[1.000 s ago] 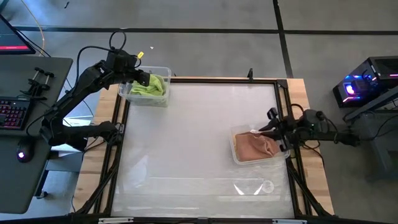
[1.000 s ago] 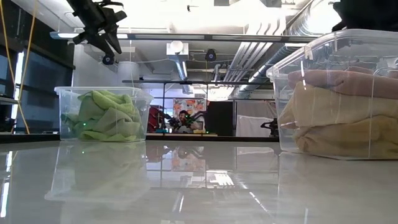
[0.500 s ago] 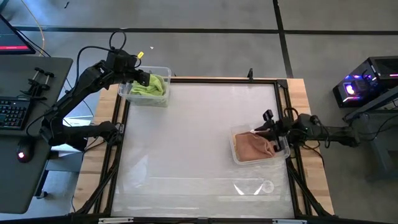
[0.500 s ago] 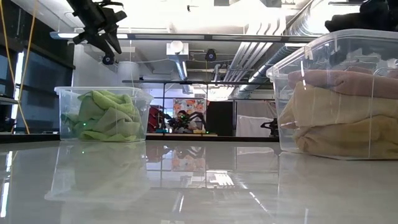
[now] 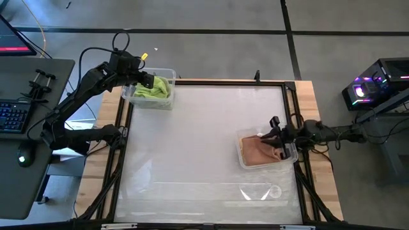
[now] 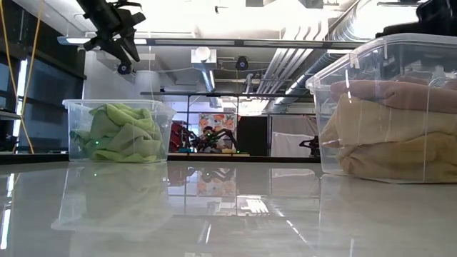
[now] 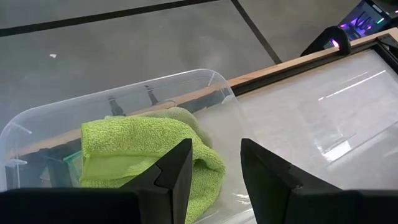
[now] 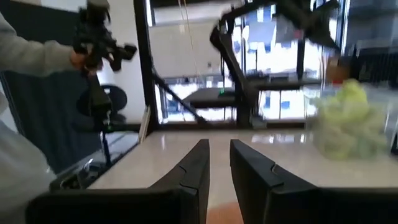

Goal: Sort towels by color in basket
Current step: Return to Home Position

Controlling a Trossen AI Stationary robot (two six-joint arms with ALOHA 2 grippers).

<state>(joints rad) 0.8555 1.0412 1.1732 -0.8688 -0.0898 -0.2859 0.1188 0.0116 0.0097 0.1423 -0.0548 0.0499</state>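
Green towels point(image 5: 155, 89) lie bunched in a clear bin point(image 5: 167, 73) at the table's far left corner; they also show in the left wrist view point(image 7: 134, 152) and the low view point(image 6: 121, 132). My left gripper point(image 7: 214, 168) hangs open just above them, touching nothing. A second clear bin point(image 5: 243, 136) near the right edge holds salmon pink towels point(image 5: 259, 151) on top of peach and mustard ones point(image 6: 385, 153). My right gripper point(image 5: 276, 135) hovers over that bin's far right part, open by a narrow gap point(image 8: 219, 163) and pointing level toward the table's left.
The white tabletop point(image 5: 204, 140) stretches between the two bins, framed by a dark rail point(image 5: 291, 96). A desk with a keyboard point(image 5: 13, 118) stands left of the table. Beyond the table, a person's sleeve point(image 8: 31, 56) and hand show in the right wrist view.
My right gripper has shifted a little toward the table's left, farther over the pink towel bin, as its arm stretched out flatter. The towels and bins have stayed in place.
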